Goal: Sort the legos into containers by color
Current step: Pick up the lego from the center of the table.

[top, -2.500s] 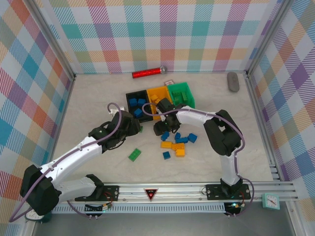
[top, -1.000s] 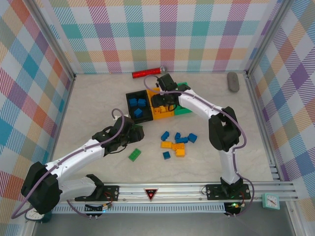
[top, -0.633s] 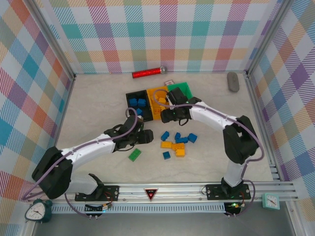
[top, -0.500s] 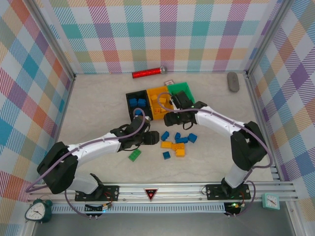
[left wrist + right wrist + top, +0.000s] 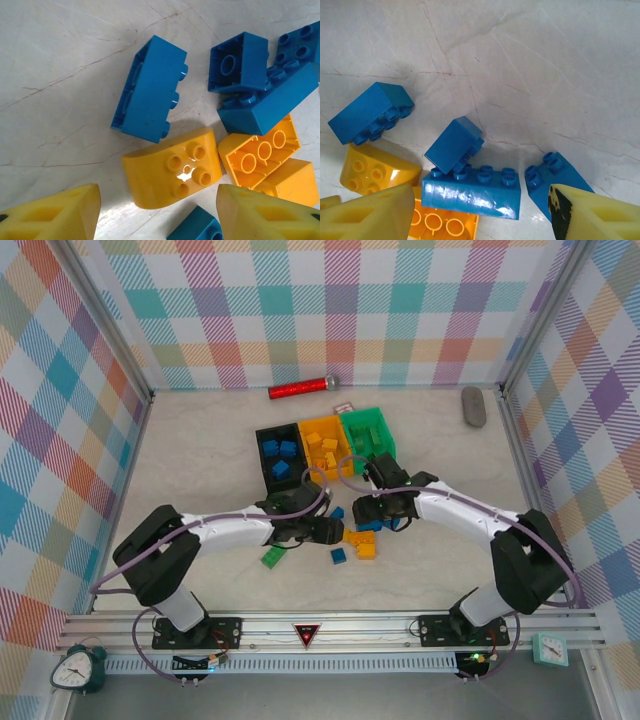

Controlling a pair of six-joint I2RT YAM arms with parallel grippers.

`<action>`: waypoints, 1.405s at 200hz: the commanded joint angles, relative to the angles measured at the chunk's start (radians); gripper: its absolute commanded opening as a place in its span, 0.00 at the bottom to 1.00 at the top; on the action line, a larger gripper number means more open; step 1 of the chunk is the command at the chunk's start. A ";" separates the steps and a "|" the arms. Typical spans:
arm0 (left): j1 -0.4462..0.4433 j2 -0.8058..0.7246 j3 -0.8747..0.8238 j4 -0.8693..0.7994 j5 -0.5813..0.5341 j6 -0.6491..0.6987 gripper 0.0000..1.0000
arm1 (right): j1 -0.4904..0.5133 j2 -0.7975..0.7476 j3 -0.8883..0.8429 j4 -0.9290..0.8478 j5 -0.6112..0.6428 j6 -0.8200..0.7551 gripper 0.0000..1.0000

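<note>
Loose legos lie in a pile mid-table: blue ones (image 5: 339, 556) and orange-yellow ones (image 5: 365, 546), plus a green brick (image 5: 272, 557) apart on the left. Behind them stand the black bin (image 5: 279, 455) with blue bricks, the orange bin (image 5: 325, 447) and the green bin (image 5: 367, 435). My left gripper (image 5: 330, 532) hangs open low over the pile; a curved orange-yellow brick (image 5: 172, 167) lies just ahead of its fingertips (image 5: 55, 215). My right gripper (image 5: 481, 200) is open astride a long blue brick (image 5: 472, 192), with a small blue brick (image 5: 454, 145) leaning on it.
A red glittery cylinder (image 5: 300, 389) lies at the back wall, and a grey oval object (image 5: 473, 406) at the back right. Checked walls close in three sides. Bare tabletop (image 5: 200, 460) stretches left of the bins.
My right gripper has come away from the bins and over to the loose pile. My left arm has swung right from near the green brick to the pile's left side.
</note>
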 commanded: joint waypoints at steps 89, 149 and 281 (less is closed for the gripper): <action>-0.010 0.243 0.318 -0.269 -0.193 0.055 0.46 | -0.002 -0.059 -0.045 -0.002 0.055 0.030 0.71; -0.001 0.190 0.321 -0.274 -0.189 0.044 0.15 | -0.006 -0.069 -0.078 0.021 0.045 0.036 0.71; 0.339 0.088 0.591 -0.526 -0.317 0.094 0.18 | -0.004 -0.115 -0.170 0.058 0.028 0.061 0.71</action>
